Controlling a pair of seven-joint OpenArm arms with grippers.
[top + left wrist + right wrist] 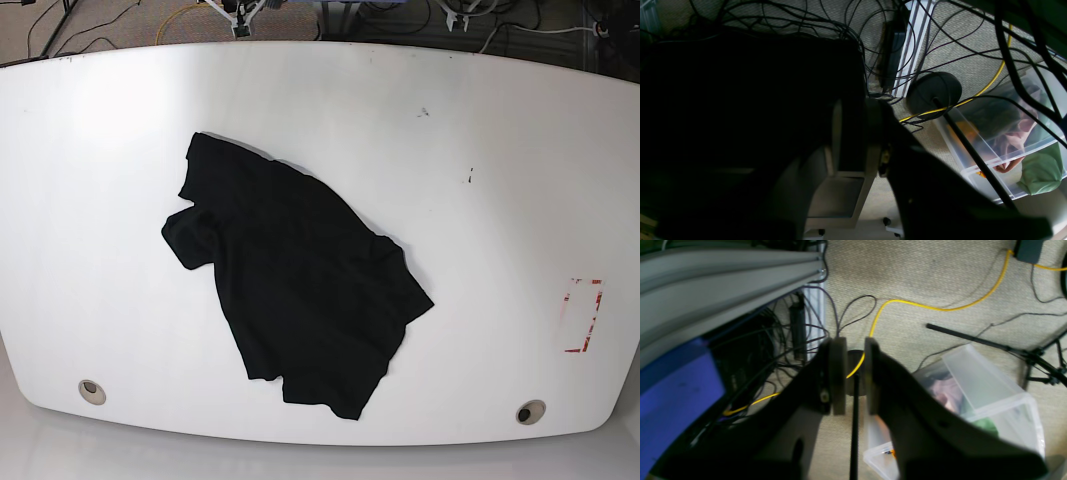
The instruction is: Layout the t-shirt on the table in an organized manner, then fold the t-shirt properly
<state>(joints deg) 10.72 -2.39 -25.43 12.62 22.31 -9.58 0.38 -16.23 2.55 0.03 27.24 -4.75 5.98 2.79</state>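
The t-shirt [295, 285] lies crumpled left of centre on the desk [480, 150] in the base view. Its long axis runs diagonally from the upper left of the frame toward the lower centre. It rests flat on the surface but is skewed and partly folded on itself; a bunched lobe projects at its left edge.

Only the tips of both arms appear in the base view, at its top edge. Both wrist views look down past the desk onto carpet, cables and a clear plastic bin [987, 396]. The garment therefore lies away from both hands, and neither hand touches it. Because the cloth sits toward the left of the base frame, the right arm is judged the nearer.

The right hand [853, 373] has its fingers drawn near together with a narrow gap. Nothing is pinched; a yellow cable [940, 308] on the floor shows through the gap. The left hand [853, 140] is in deep shadow. Its fingers also stand close, but do not meet.

Materials: soft, matte black cloth with shallow wrinkles, against a glossy, hard white top. The top carries two metal-ringed holes [91, 390] and a red-outlined rectangle [583, 315] at right.
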